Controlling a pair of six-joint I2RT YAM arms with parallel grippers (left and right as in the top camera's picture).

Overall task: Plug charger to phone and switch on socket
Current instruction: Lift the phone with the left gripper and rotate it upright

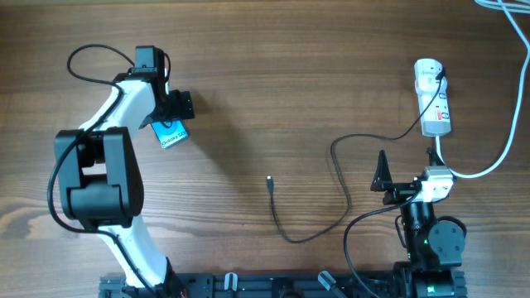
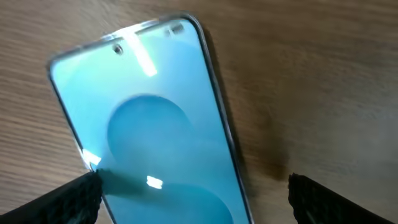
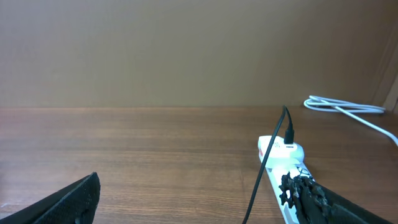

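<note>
Your left gripper (image 2: 202, 202) is spread wide over the phone (image 2: 149, 124), with bare table (image 2: 298, 93) showing beside the phone's long edge. Your right gripper (image 3: 189, 202), also spread, sits near the socket (image 1: 433, 98). The plug tip of the charger (image 1: 272, 186) lies mid-table, open room all round.

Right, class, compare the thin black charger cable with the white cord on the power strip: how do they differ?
The charger is thin and black; the white cord is thicker. The charger snakes in loops across the table, while the white cord sweeps in one broad curve. The charger ends in a free plug tip mid-table; the white cord runs out of the overhead view. Both join the socket.
</note>
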